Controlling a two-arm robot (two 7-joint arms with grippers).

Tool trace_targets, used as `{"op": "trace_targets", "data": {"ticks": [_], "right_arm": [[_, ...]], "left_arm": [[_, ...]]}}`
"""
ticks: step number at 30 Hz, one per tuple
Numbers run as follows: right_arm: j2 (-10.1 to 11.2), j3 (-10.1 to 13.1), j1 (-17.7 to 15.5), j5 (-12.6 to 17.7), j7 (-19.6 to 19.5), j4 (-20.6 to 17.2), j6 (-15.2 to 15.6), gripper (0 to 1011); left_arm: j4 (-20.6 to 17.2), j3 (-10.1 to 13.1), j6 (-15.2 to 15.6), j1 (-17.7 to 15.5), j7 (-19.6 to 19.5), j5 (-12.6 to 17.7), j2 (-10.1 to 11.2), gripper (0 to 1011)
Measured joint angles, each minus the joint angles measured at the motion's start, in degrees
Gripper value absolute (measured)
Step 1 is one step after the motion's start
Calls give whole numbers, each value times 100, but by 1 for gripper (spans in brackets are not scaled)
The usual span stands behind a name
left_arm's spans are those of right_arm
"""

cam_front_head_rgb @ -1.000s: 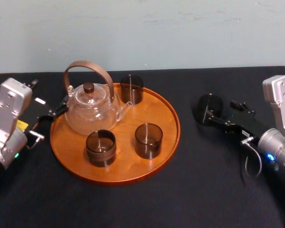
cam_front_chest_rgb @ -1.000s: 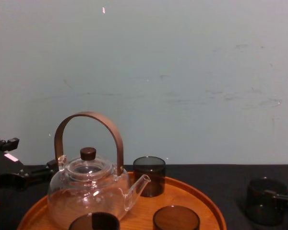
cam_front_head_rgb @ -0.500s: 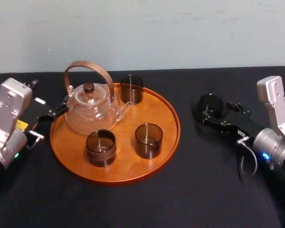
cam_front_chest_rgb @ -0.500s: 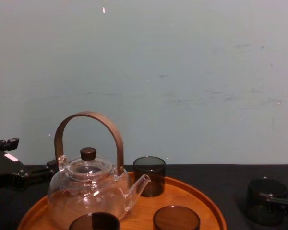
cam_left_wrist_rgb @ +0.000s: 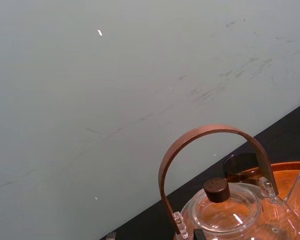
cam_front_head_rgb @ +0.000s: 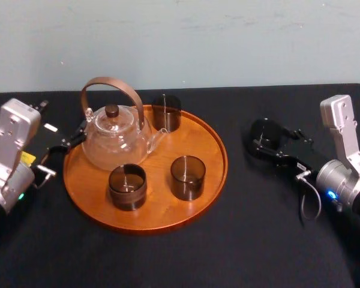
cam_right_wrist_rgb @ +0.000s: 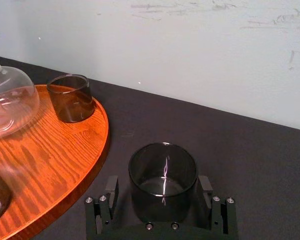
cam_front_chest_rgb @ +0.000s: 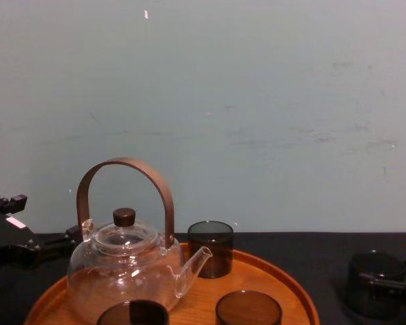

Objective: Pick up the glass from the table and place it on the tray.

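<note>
A dark smoky glass point(cam_front_head_rgb: 265, 133) stands upright on the black table point(cam_front_head_rgb: 258, 234), to the right of the round orange-brown tray point(cam_front_head_rgb: 211, 171). My right gripper point(cam_front_head_rgb: 263, 144) is open around it, low at table height. In the right wrist view the glass point(cam_right_wrist_rgb: 162, 177) sits between the two fingers point(cam_right_wrist_rgb: 111, 189) of the right gripper point(cam_right_wrist_rgb: 158, 186), with a narrow gap on one side. In the chest view the glass point(cam_front_chest_rgb: 373, 284) is at the lower right. My left gripper point(cam_front_head_rgb: 77, 135) is parked beside the tray's left rim.
On the tray stand a clear glass teapot point(cam_front_head_rgb: 115, 141) with a brown handle and three dark glasses point(cam_front_head_rgb: 166, 112) point(cam_front_head_rgb: 187, 177) point(cam_front_head_rgb: 127, 186). A pale wall runs behind the table. Bare tray wood lies at the right, nearest the glass.
My right arm has slid left toward the glass, so its fingers now reach along both sides of it. The glass, tray and left arm have not moved.
</note>
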Motion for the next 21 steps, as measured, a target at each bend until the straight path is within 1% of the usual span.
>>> {"op": "trace_targets", "data": {"ticks": [9,10,21], "right_arm": [[-97,-45,187,-38,19,265,-71,1003],[-129,-51,244,-49,21,350,-85,1002],[-151,-48,312,-79,17,402,-80,1002]], "left_arm": [[0,0,0,0,0,0,0,1001],[0,0,0,0,0,0,0,1002],[0,0,0,0,0,0,0,1001]]}}
